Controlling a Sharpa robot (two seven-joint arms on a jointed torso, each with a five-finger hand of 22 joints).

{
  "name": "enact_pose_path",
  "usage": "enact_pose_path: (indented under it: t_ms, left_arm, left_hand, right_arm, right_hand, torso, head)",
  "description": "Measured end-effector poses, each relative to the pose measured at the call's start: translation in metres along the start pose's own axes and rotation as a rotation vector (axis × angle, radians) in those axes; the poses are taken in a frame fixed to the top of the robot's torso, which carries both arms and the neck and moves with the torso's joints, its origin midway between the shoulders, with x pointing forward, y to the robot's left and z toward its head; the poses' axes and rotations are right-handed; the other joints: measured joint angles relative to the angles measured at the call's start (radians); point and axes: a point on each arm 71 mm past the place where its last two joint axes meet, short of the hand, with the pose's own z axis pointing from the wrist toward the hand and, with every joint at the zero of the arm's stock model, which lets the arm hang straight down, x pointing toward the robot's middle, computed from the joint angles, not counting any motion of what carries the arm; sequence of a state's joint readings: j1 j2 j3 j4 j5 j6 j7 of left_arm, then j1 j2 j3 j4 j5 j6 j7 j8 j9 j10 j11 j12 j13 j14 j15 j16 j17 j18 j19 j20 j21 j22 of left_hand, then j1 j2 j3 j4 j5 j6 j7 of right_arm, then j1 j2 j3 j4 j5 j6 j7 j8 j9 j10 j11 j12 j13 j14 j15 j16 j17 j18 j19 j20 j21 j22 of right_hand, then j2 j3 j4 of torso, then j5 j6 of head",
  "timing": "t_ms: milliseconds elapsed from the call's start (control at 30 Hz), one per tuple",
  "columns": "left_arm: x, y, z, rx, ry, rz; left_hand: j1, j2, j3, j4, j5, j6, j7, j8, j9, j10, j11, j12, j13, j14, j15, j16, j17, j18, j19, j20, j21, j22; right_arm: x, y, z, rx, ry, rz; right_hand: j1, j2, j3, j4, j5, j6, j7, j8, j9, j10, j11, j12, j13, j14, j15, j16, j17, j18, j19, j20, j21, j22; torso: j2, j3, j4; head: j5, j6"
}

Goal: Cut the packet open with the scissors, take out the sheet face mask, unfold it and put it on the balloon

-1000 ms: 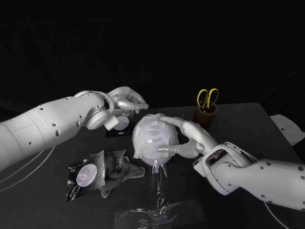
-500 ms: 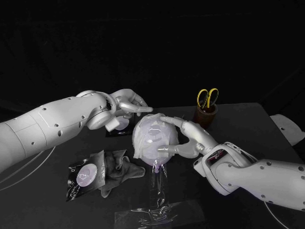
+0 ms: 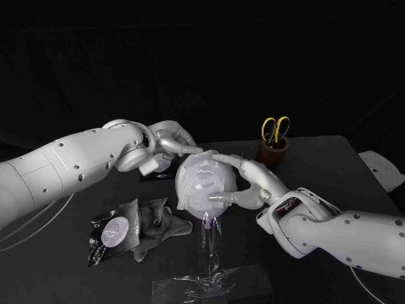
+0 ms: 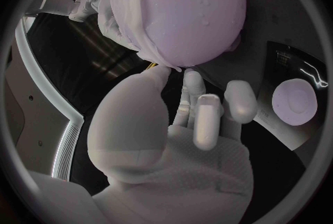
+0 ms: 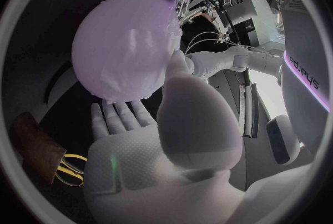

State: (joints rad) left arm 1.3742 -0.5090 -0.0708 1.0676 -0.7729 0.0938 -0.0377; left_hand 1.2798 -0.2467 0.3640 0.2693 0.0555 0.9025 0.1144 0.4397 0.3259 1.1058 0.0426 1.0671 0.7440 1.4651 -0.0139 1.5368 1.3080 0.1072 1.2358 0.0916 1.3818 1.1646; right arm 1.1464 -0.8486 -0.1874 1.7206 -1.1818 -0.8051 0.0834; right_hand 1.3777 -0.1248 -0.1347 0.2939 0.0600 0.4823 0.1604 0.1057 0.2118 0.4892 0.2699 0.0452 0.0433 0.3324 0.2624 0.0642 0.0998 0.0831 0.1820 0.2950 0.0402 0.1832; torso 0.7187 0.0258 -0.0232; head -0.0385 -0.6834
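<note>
Here, the right hand (image 3: 245,185) cups the balloon (image 3: 205,208) at mid-table, the sheet face mask (image 3: 197,177) draped over it. The left hand (image 3: 171,142) fingers the mask's far edge; whether it pinches is unclear. A hard tug could drag the mask askew.

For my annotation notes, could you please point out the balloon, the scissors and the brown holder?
balloon (image 3: 199,182): head view, middle of its pale front.
scissors (image 3: 276,134): head view, where the yellow handles meet.
brown holder (image 3: 274,155): head view, its side wall.
</note>
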Motion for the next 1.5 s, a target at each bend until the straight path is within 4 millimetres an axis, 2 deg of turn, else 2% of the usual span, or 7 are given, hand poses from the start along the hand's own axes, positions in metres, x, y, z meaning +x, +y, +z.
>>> enact_pose_path:
  t_ms: [433,533,700,833,1067,1167,1500]
  left_arm:
    - [0.0020,-0.0004,0.0002,-0.007,0.034,0.009]
    - [0.0021,-0.0005,0.0003,-0.007,0.038,0.006]
    - [0.0018,-0.0007,0.0005,-0.003,0.038,-0.013]
    - [0.0010,-0.0005,0.0007,0.000,0.033,-0.039]
    - [-0.0010,0.0003,0.0008,0.005,0.010,-0.076]
    - [-0.0020,0.0006,0.0007,0.007,0.000,-0.086]
    - [-0.0047,0.0016,0.0002,0.006,-0.030,-0.106]
  left_hand:
    - [0.030,0.030,-0.022,0.005,0.000,0.048,-0.018,-0.001,-0.009,0.043,-0.015,0.057,0.079,0.001,-0.002,0.015,0.000,0.000,0.022,-0.005,0.015,0.027]
    - [0.064,0.049,-0.022,0.002,0.000,0.073,-0.030,0.005,-0.009,0.056,-0.029,0.072,0.100,0.000,-0.015,0.021,0.000,0.000,0.027,-0.007,0.022,0.036]
    - [0.166,0.098,0.042,-0.061,0.000,0.117,-0.056,0.019,-0.008,0.098,-0.051,0.097,0.150,0.002,-0.043,0.031,0.000,-0.016,0.055,-0.017,0.038,0.061]
    - [0.180,0.098,0.087,-0.094,-0.006,0.125,-0.051,0.027,-0.008,0.116,-0.037,0.102,0.179,0.002,-0.045,0.031,0.000,-0.016,0.072,-0.024,0.048,0.082]
    - [0.186,0.102,0.109,-0.075,-0.009,0.125,-0.050,0.048,-0.008,0.135,-0.018,0.115,0.217,0.002,-0.045,0.031,0.000,-0.016,0.085,-0.029,0.057,0.102]
    - [0.169,0.085,0.159,-0.104,-0.010,0.125,-0.050,0.057,-0.008,0.137,-0.016,0.115,0.227,0.002,-0.045,0.031,0.000,-0.016,0.087,-0.031,0.057,0.109]
    - [0.128,0.060,0.201,-0.107,-0.006,0.119,-0.044,0.077,-0.008,0.151,-0.009,0.126,0.254,0.002,-0.045,0.030,0.000,-0.031,0.098,-0.030,0.066,0.123]
  right_arm:
    - [0.0003,0.0000,-0.0002,0.000,0.001,0.000]
    - [0.0003,0.0000,-0.0002,0.000,0.002,0.000]
    - [0.0003,-0.0001,-0.0002,0.000,0.002,0.000]
    - [0.0003,0.0000,-0.0001,0.000,0.002,0.000]
    - [0.0001,0.0000,-0.0001,0.000,0.002,0.000]
    - [-0.0001,0.0000,-0.0002,0.000,0.002,0.000]
    - [-0.0002,0.0001,-0.0005,0.000,0.002,0.001]
  right_hand:
    - [0.000,0.000,0.000,0.000,0.000,0.000,0.000,0.000,0.000,0.000,0.000,0.000,0.000,-0.004,0.004,0.000,-0.001,0.000,0.000,0.000,0.000,0.000]
    - [0.000,0.000,0.000,0.000,0.000,0.000,0.000,0.000,0.000,0.000,0.000,0.000,0.000,-0.004,0.004,0.000,-0.001,0.000,0.000,0.000,0.000,0.000]
    - [0.000,0.000,0.000,0.000,0.000,0.000,0.000,0.000,0.000,0.000,0.000,0.000,0.000,-0.004,0.004,0.000,-0.001,0.000,0.000,0.000,0.000,0.000]
    - [0.000,0.000,0.000,0.000,0.000,0.000,0.000,0.000,0.000,0.000,0.000,0.000,-0.001,-0.004,0.004,0.000,-0.001,0.000,0.000,0.000,0.001,0.000]
    - [0.000,0.000,0.000,0.000,0.000,0.000,0.000,0.000,0.000,-0.004,0.004,0.000,-0.001,-0.004,0.004,0.000,-0.002,0.000,0.000,0.000,0.004,0.000]
    - [0.000,0.000,0.000,0.000,0.000,0.000,0.000,0.000,0.001,-0.004,0.004,-0.002,-0.001,-0.004,0.004,0.000,-0.002,0.000,0.000,0.000,0.004,0.000]
    - [0.000,0.000,0.000,0.000,0.000,0.000,0.000,0.000,0.001,-0.004,0.004,-0.002,0.000,-0.004,0.004,0.000,-0.002,0.000,0.000,0.000,0.004,0.000]
  torso:
    - [0.000,-0.0001,-0.0002]
    - [0.000,-0.0002,-0.0001]
    - [0.000,-0.0002,-0.0001]
    - [0.000,-0.0002,-0.0001]
    - [0.000,-0.0002,-0.0001]
    - [0.000,-0.0001,-0.0001]
    - [0.000,-0.0002,0.0004]
  head:
    - [-0.001,-0.003]
    - [-0.001,-0.004]
    - [-0.001,-0.008]
    - [0.000,-0.009]
    - [0.000,-0.009]
    - [0.000,-0.010]
    - [-0.001,-0.010]
